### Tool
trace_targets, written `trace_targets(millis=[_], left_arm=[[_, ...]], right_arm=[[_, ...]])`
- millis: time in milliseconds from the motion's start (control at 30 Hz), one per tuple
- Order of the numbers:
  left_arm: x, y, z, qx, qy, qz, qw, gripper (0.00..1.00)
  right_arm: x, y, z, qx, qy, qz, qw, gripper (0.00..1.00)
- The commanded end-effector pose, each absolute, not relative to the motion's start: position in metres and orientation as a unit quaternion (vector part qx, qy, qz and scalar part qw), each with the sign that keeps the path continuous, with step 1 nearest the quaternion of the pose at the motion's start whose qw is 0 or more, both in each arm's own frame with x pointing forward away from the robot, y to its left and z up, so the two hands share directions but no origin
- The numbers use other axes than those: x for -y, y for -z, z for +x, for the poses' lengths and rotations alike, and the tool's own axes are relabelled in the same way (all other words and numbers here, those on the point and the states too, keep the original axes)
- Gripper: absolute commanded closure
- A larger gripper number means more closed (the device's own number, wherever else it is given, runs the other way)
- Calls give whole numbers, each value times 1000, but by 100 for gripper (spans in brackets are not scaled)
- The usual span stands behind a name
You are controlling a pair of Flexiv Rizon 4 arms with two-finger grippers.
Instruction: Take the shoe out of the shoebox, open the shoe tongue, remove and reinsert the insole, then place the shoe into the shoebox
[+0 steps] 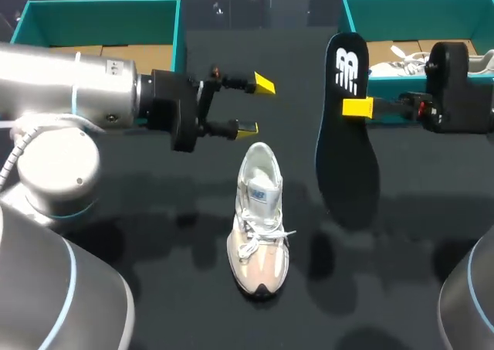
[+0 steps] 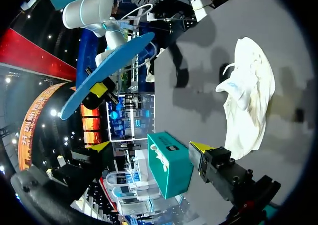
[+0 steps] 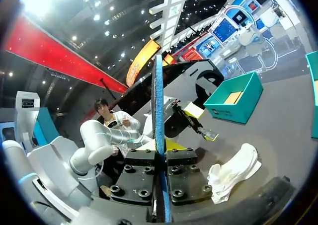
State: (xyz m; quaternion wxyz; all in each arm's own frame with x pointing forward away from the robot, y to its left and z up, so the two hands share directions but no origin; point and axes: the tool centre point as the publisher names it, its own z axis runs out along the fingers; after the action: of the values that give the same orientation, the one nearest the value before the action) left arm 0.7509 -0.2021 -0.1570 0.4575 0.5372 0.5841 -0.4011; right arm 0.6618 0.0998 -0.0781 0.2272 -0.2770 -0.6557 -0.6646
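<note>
Holding a black insole upright in the air, the right gripper reaches in from the right edge of the head view, its two fingers pressed flat against the insole's two faces. The insole hangs right of centre, with its logo end toward the top of the frame and its wider toe end lower down. A pale sneaker, the shoe, stands on the dark table at centre, just left of the insole and apart from it, heel opening toward the top and toe toward the bottom. The left gripper hovers above and left of the shoe, fingers spread wide with nothing between them. One teal shoebox sits at the upper left, and a second shoebox at the upper right holds another white shoe. With the insole out, the task appears to be at the reinserting step. The next move likely calls for aiming the toe end into the shoe's opening while the free gripper steadies the shoe.
</note>
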Motion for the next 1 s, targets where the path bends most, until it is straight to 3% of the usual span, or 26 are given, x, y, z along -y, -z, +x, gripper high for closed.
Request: trace_targets(millis=[33, 233, 567, 867, 1000], left_arm=[[202, 163, 740, -558, 426, 502, 506, 0], [202, 163, 740, -558, 426, 502, 506, 0], [202, 160, 739, -513, 442, 522, 519, 0], [202, 160, 739, -513, 442, 522, 519, 0], [205, 161, 737, -511, 445, 527, 513, 0]], right_arm=[[-106, 89, 691, 659, 661, -256, 250, 100], [-106, 89, 691, 659, 661, -256, 250, 100], [-125, 127, 731, 560, 617, -436, 339, 100], [-125, 127, 731, 560, 617, -436, 339, 100], [-136, 138, 744, 538, 560, -494, 389, 100]])
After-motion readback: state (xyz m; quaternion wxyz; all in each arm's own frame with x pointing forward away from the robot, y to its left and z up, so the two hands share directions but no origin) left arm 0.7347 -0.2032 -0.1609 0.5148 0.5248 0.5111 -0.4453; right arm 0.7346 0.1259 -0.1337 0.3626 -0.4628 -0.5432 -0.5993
